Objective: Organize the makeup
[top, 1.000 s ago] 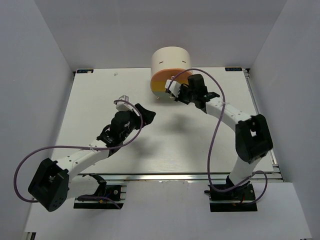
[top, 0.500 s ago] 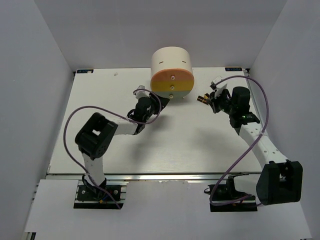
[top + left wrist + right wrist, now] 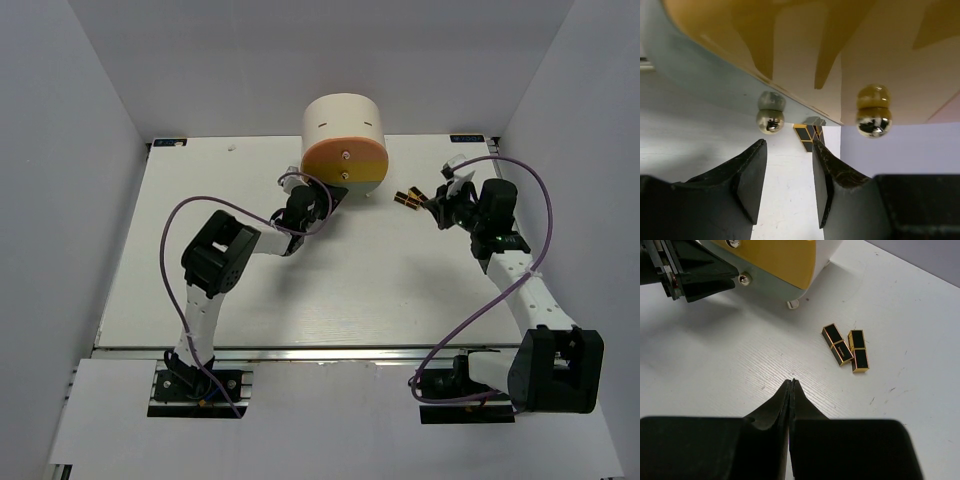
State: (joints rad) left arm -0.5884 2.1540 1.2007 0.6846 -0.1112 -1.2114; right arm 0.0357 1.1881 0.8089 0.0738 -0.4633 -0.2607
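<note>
Two black-and-gold lipstick tubes (image 3: 408, 198) lie side by side on the white table, right of the cabinet; they also show in the right wrist view (image 3: 846, 347) and, far off, in the left wrist view (image 3: 809, 136). My right gripper (image 3: 443, 207) is shut and empty, just right of the tubes; its tips (image 3: 791, 382) hover short of them. My left gripper (image 3: 324, 201) is open and empty at the cabinet's lower front left, its jaws (image 3: 788, 145) below a round metal knob (image 3: 770, 120). Discs and compacts are out of view.
The cream cylindrical cabinet (image 3: 343, 125) stands at the back middle with its orange and yellow drawer fronts (image 3: 345, 165) shut. A gold knob (image 3: 873, 115) sits right of the left jaws. My left gripper also shows in the right wrist view (image 3: 700, 270). White walls enclose the table.
My left gripper has moved up from mid-table to the cabinet's front. My right gripper has left the cabinet front and swung right, past the lipstick tubes.
</note>
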